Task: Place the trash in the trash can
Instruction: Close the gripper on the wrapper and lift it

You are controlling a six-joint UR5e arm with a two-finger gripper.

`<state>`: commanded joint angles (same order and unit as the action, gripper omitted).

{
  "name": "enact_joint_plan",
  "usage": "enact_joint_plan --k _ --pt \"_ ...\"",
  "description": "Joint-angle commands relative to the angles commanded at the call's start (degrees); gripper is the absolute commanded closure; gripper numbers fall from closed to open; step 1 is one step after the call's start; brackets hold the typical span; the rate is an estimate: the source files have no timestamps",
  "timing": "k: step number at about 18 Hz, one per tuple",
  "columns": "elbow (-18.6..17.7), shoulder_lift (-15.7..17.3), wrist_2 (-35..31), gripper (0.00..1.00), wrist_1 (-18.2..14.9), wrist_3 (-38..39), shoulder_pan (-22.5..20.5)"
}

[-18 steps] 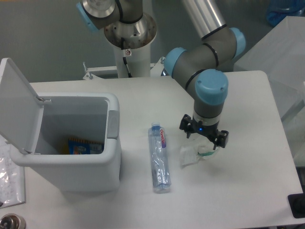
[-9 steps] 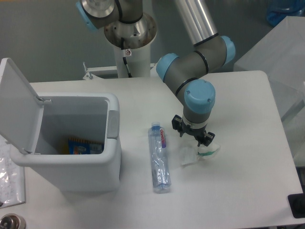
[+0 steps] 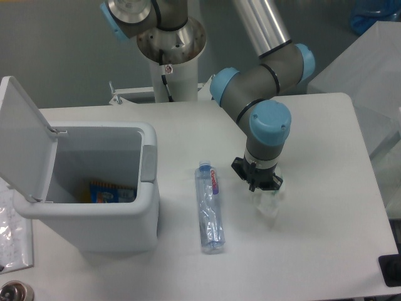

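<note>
There is only one view, from a camera looking down at the counter.

A second ago the gripper hung over the wrapper with its fingers spread wide. The wrapper lay flat and loose then, a bit to the right of the bottle. Half a second ago the gripper had slid closer to the bottle, fingers still wide. Now the two fingers have come close together, just above the wrapper. The wrapper looks smaller and bunched up, and it sits a little farther right of the bottle than before. It seems to be pinched at its top, but the clear plastic is hard to see, so the hold is not certain.

This likely means the pick-up has just begun. The wrapper has not left the counter by much, if at all.

The bottle has not moved. It lies flat, cap pointing away from the camera, between the wrapper and the trash can.

The trash can stands left of the bottle with its lid flipped up. Something orange and blue already lies inside.
</note>
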<state>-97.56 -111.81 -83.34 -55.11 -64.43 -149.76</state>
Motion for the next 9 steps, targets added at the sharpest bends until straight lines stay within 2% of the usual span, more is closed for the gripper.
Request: enact_joint_plan --k 4,9 --pt "1.5 3.3 8.4 1.0 0.0 1.7 -0.9" --pt "4.5 7.1 17.1 1.0 0.2 8.7 -0.7"
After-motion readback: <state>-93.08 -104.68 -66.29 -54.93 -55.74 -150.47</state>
